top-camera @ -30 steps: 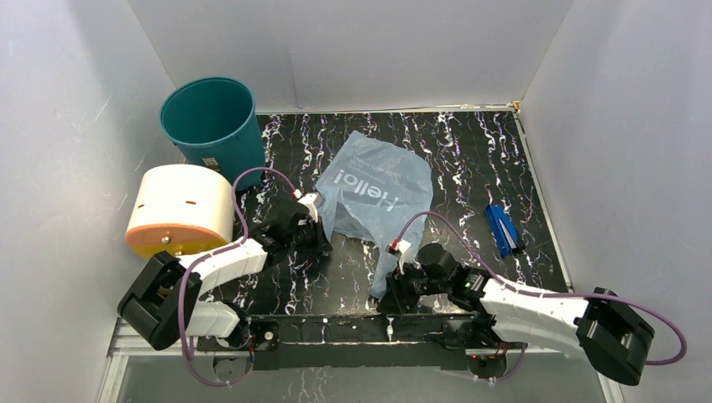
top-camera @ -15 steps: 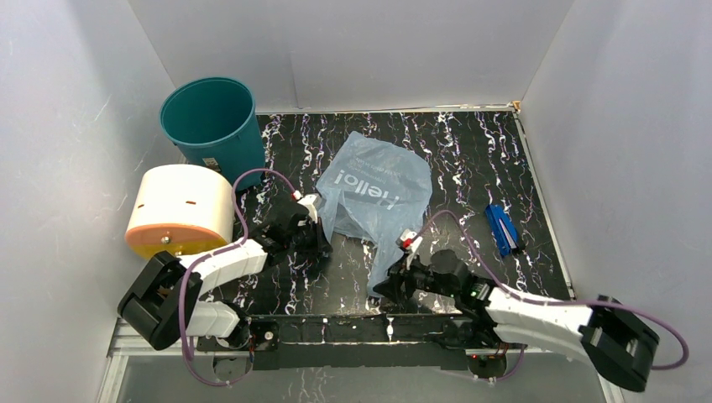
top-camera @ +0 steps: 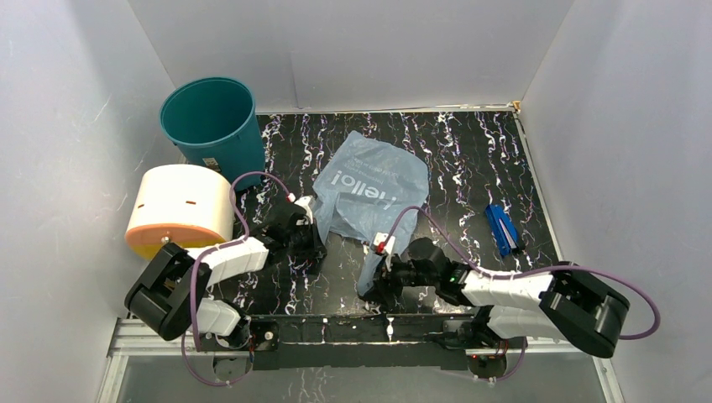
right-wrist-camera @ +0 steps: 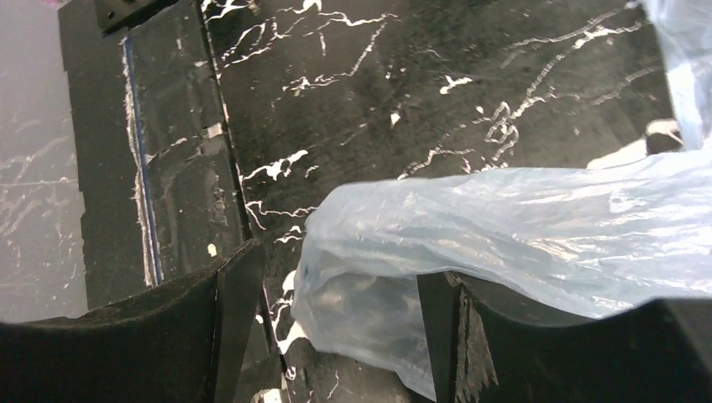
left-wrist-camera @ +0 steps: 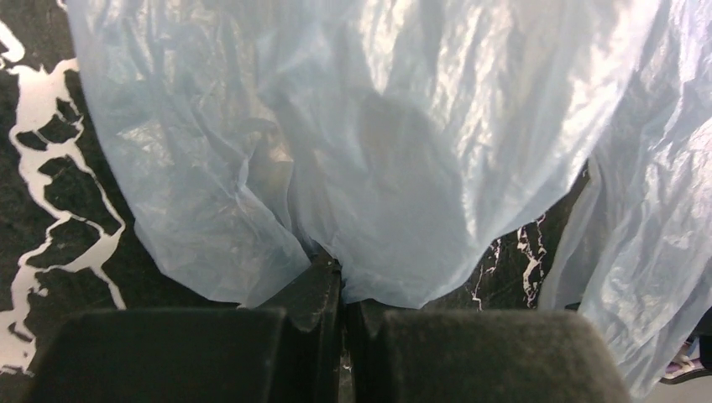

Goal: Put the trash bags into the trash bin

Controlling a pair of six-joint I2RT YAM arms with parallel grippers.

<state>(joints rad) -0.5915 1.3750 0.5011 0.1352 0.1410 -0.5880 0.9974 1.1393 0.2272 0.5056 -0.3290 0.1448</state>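
Though wide (right tool (right-wrist-camera: 337, 290)), astride bag (right-wrist-camera: 520, 227).

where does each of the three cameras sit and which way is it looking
top external: above and behind the arm bases, looking down at the table, trash bin and trash bag; both arms show.
left wrist: on the left arm, looking along the left tool, shut on the trash bag's edge.
right wrist: on the right arm, looking down past the right tool, open astride the trash bag's tail.
shared: both wrist views show the same trash bag and marbled table.
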